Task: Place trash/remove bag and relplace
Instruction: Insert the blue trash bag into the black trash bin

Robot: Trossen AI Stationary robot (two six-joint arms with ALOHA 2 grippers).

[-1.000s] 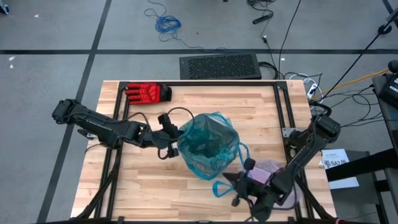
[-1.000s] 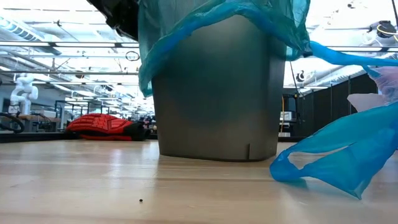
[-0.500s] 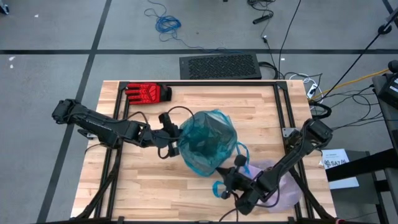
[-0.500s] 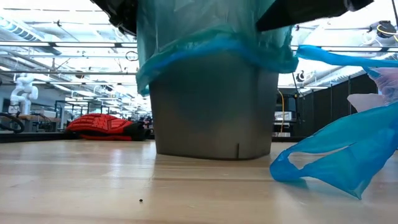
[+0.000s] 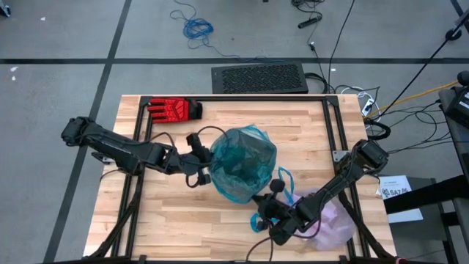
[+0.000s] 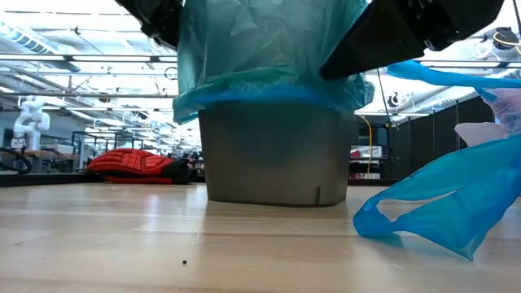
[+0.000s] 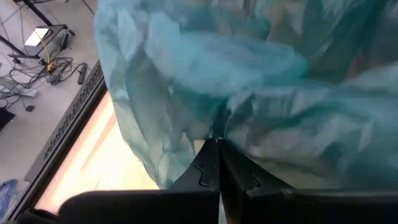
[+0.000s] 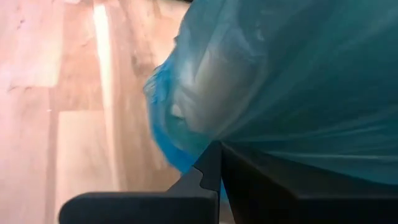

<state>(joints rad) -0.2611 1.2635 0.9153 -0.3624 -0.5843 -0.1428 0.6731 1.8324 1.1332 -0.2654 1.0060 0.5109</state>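
A grey bin stands mid-table with a teal-green plastic bag bunched over its top. My left gripper is shut on this bag at the bin's left side. My right gripper is shut on it at the bin's near right side. The pale pink-white bag lies crumpled on the table at the near right. Blue loops lie between it and the bin. No trash shows. My left gripper pinches a gathered fold of the teal-green bag's film between its two fingers, level from the table's left. The film stands up loosely above the bin's rim. My right gripper pinches the teal-green bag's overhanging skirt just above its blue hem, coming from the table's near right side. The contact itself is hidden behind the fingertips.
A red glove lies at the table's far left. A blue loop of plastic lies on the table to the right of the bin. A black frame rail runs along the table's right side.
My right gripper has gone from above the pink-white bag toward the bin, to the far left, and reached the teal-green bag's near right side. The teal-green bag's mouth has drawn narrower and its skirt has come down lower on the bin.
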